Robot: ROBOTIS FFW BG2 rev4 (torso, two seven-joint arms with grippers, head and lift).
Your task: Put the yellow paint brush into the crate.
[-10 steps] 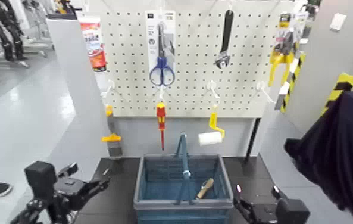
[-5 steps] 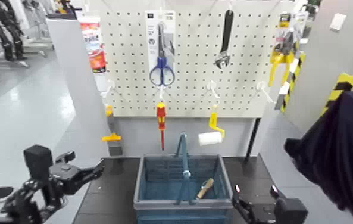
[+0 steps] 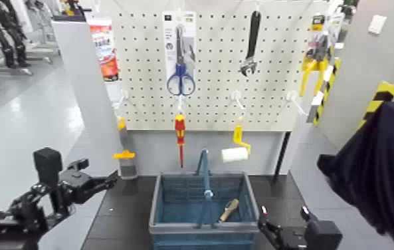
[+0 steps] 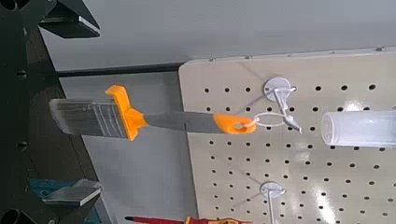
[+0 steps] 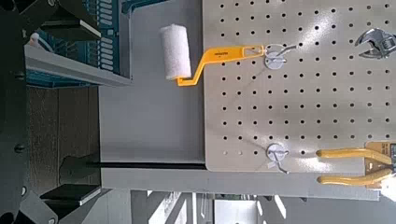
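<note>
The yellow paint brush (image 3: 125,155) hangs bristles down from a hook at the pegboard's left edge, with an orange band above grey bristles. It fills the left wrist view (image 4: 131,114), hanging free with nothing touching it. My left gripper (image 3: 99,171) is open, to the left of the brush's bristles and a little apart from them. The blue crate (image 3: 173,199) with its upright handle stands on the table below the pegboard, and also shows in the right wrist view (image 5: 65,47). My right gripper (image 3: 282,216) is open and empty at the crate's right front corner.
The pegboard (image 3: 272,73) also holds blue scissors (image 3: 181,78), a wrench (image 3: 251,43), yellow pliers (image 3: 315,60), a red-and-yellow screwdriver (image 3: 180,133) and a yellow-handled roller (image 3: 236,149). A wooden-handled tool (image 3: 229,210) lies in the crate. A dark cloth-covered object (image 3: 379,173) stands at the right.
My left gripper has moved toward the brush at the pegboard's left edge. The right gripper has barely moved.
</note>
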